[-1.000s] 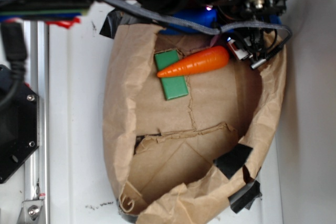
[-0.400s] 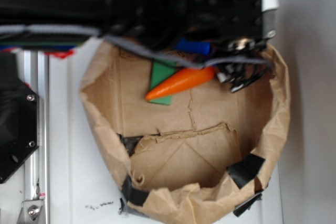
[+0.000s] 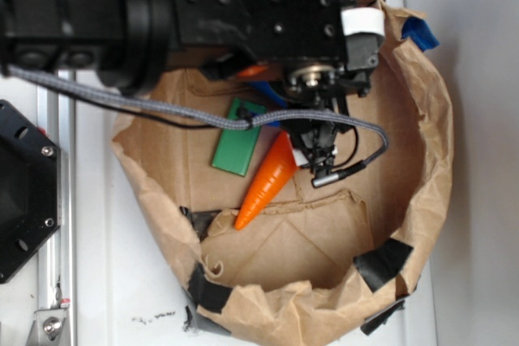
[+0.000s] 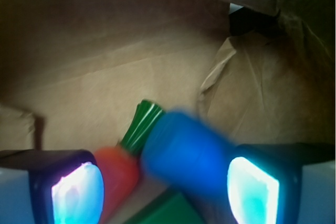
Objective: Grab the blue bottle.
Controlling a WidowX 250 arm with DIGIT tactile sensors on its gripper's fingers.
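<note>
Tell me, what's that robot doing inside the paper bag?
The robot arm is reaching down into a brown paper bag to grab a blue toy bottle. In the wrist view its claw is open, and the bottle sits between the two fingers, right beside an orange toy carrot. A flat green block lies next to the carrot on the bag's floor. Nothing is squeezed yet, so the bottle has not been grabbed.

Inside my paper bag (image 3: 422, 160) I count one blue bottle (image 4: 184, 153), one orange carrot (image 3: 268, 180) and one green block (image 3: 237, 147); several black tape patches (image 3: 379, 261) mark the bag's rim.
</note>
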